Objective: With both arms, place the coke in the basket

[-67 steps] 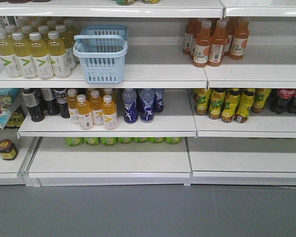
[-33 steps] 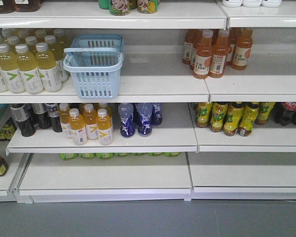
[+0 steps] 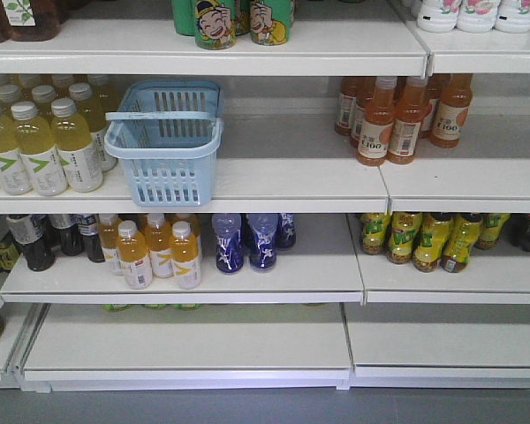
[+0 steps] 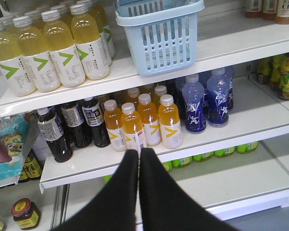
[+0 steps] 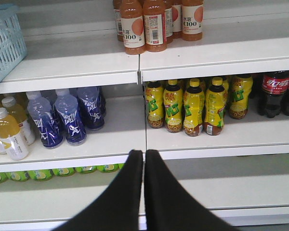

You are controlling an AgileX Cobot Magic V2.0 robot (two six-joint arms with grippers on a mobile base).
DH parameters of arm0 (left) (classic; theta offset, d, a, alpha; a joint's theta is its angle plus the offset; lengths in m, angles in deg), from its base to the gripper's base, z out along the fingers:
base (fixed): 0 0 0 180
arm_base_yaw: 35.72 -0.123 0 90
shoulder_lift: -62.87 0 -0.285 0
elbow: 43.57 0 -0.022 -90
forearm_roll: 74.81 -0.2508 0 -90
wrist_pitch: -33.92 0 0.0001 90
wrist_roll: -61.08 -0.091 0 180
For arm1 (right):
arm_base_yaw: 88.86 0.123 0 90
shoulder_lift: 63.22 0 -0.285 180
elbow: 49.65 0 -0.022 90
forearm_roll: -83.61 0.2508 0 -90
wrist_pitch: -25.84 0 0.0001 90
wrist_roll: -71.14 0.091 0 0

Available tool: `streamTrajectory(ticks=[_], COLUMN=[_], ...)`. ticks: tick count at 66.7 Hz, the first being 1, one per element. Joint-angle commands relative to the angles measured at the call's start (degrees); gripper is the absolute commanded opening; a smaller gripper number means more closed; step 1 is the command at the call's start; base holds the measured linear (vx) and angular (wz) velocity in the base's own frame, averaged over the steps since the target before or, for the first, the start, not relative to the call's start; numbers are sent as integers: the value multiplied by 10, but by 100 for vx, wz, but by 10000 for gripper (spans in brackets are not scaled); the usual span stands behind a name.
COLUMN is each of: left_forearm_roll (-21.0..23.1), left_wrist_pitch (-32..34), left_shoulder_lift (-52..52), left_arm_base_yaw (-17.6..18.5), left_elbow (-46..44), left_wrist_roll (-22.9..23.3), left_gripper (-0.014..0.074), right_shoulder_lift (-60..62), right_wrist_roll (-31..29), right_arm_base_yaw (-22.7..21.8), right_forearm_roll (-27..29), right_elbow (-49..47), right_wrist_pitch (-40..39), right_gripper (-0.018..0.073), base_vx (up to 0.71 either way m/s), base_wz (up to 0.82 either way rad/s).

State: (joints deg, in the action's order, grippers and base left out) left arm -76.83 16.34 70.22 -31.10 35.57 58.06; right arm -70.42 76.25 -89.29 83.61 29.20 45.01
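Shelving of white metal (image 3: 291, 181) fills all three views. On the tier just under the topmost one in view stands the pale blue slotted plastic basket (image 3: 163, 141), upright and open-mouthed, with its flat hoop handle (image 3: 163, 114) lying across the rim from side to side. No red Coca-Cola can shows anywhere. The only cola in sight is a pair of dark cola bottles with red labels (image 5: 274, 91) at the far right of the right wrist view, and those are not the can.

The left gripper (image 4: 138, 156) has its two black fingers pressed together on nothing. It points at small orange-yellow juice bottles with white caps (image 4: 142, 122), and the basket sits one tier above them and slightly to the right. The right gripper (image 5: 143, 156) is likewise closed and empty, facing the seam between two shelf bays. From there the basket is only a corner at the upper left edge.

The left arm is therefore judged nearer the basket, and the right arm nearer the cola section. The can has to be found before anything else.
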Motion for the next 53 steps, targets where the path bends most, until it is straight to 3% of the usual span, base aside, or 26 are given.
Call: streamTrajectory(ticks=[1, 53], left_forearm_roll=[2, 2], left_wrist_pitch=[37, 37], left_shoulder_lift=[-11, -11], left_arm_base_yaw=[0, 0], left_elbow=[0, 0], left_wrist_roll=[6, 6], left_gripper=[-6, -6], right_shoulder_lift=[11, 11], right_wrist_roll=[-5, -5], right_arm_base_yaw=[-4, -4], right_forearm_roll=[-4, -4], right_elbow=[6, 6], right_wrist_pitch=[-40, -40], right_gripper=[-4, -4], base_vx=[14, 7], base_wz=[0, -1])
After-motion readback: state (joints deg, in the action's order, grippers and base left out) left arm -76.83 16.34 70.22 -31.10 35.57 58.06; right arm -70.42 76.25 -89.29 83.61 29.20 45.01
